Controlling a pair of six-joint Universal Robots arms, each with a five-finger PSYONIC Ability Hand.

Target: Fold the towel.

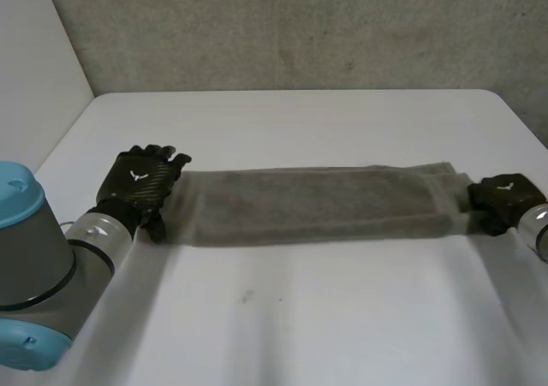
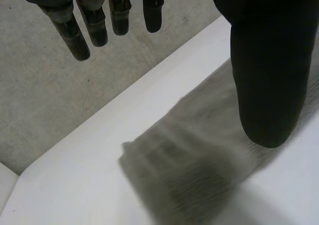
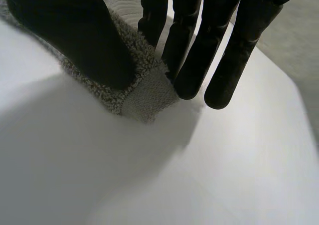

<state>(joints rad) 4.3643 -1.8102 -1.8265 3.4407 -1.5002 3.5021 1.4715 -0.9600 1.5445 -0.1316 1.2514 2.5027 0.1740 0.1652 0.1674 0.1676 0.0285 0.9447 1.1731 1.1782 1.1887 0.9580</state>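
Towel lying stretched left to right across the table.
Right wrist view: right hand is pinching the right end's corner, thumb against fingers; left wrist view: left hand is hanging open, fingers straight.

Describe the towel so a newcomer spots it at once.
On the white table, look between the left hand and the right hand. The towel is the long grey-brown strip lying from one to the other, the only fuzzy thing there.

The right robot hand seemingly pinches the towel corner.
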